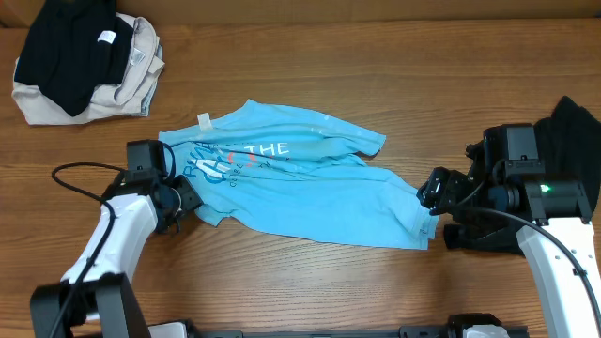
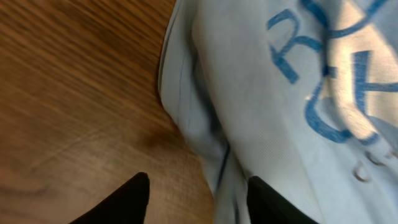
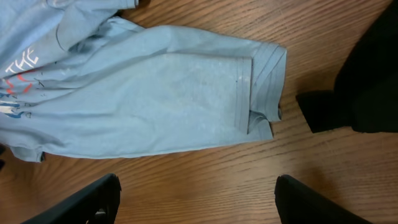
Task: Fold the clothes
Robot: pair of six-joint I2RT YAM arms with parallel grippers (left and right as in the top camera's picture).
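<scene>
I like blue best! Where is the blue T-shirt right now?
In the overhead view, the blue T-shirt lies in the middle, between the left end effector and the right end effector.

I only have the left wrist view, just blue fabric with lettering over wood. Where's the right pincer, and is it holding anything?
Observer: The right pincer is open and empty, over bare table beside the T-shirt hem.
Operator: Is the shirt lying flat?
Observer: No, it's rumpled and slants across the table.
Operator: Other clothes around?
Observer: A black and beige pile sits in the far left corner, and a black garment lies at the right edge.
</scene>
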